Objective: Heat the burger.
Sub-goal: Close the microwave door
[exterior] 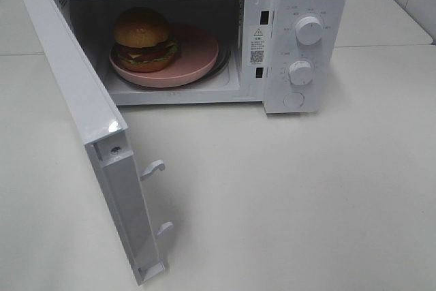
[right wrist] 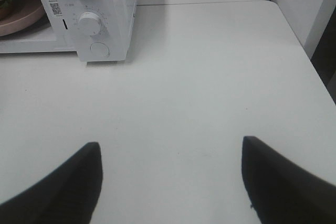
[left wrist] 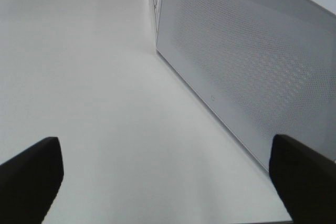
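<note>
**Burger loaded, door waiting to be shut**

The left gripper [left wrist: 168,182] is seen with its fingers [left wrist: 31,177] spread wide and nothing held between them; only bare table [left wrist: 94,77] lies between and ahead of them. Just beyond one fingertip, and running away from it at a slant, the outer perforated face of the microwave door [left wrist: 247,61] is seen, close to that finger but not touched by it.

In the high view, the door [exterior: 82,100] is swung fully open from the microwave [exterior: 306,5]. The burger [exterior: 143,39] is found inside the cavity, standing upright on the pink plate [exterior: 197,59], towards the hinge side of it. It lies well ahead of both pairs of fingers, and neither gripper is near it.

The right gripper [right wrist: 169,145] is likewise parted, fairly wide, with nothing gripped between its fingers [right wrist: 73,182]. Well ahead of its fingertips the control panel is seen, with the lower knob [right wrist: 89,23] and the round button [right wrist: 100,49] beneath it; the table between is bare.

The loading step is judged to be done, and closing the door is taken as the step in hand. For that, the left fingers would need to be brought against the door's outer face and the panel pushed round its hinge until the latch hooks are seated; a push near the free edge would be favoured over one near the hinge. After that, the timer knob would have to be turned, which is best reached by the right fingers, narrowed enough to pinch it.
</note>
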Robot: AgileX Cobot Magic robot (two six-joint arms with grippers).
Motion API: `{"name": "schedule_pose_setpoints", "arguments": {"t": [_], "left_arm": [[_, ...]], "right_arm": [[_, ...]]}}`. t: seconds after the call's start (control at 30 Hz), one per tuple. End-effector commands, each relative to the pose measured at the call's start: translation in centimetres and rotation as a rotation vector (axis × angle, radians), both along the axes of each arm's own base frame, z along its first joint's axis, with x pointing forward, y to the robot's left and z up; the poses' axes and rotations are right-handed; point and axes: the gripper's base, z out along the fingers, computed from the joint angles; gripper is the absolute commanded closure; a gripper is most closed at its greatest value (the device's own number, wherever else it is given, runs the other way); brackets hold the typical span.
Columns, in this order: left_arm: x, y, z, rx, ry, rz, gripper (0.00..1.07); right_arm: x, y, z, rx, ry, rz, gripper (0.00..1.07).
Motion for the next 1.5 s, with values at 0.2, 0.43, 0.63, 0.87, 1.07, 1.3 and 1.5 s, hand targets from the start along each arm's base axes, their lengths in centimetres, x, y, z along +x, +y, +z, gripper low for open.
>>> {"name": "schedule_pose_setpoints", "arguments": {"t": [0.2,0.43,0.63,0.87,1.07,1.3,1.5], "left_arm": [[-0.2,0.0,0.0,-0.003,-0.027,0.003,0.06],[-0.2,0.0,0.0,-0.003,-0.027,0.003,0.06],[-0.2,0.0,0.0,-0.003,-0.027,0.003,0.06],[-0.2,0.0,0.0,-0.003,-0.027,0.003,0.06],[-0.2,0.0,0.1,-0.003,-0.031,0.003,0.06],[0.4,0.0,1.7,-0.007,-0.037,0.007,0.06],[2.5,0.1,2.2,-0.013,0.0,0.017,0.06]], "right_arm": [[-0.4,0.0,0.0,-0.005,-0.034,-0.003,0.37],[-0.4,0.0,0.0,-0.005,-0.034,-0.003,0.37],[-0.4,0.0,0.0,-0.005,-0.034,-0.003,0.37],[-0.4,0.0,0.0,-0.005,-0.034,-0.003,0.37],[-0.4,0.0,0.0,-0.005,-0.034,-0.003,0.37],[-0.4,0.0,0.0,-0.005,-0.034,-0.003,0.37],[-0.4,0.0,0.0,-0.005,-0.034,-0.003,0.37]]}}
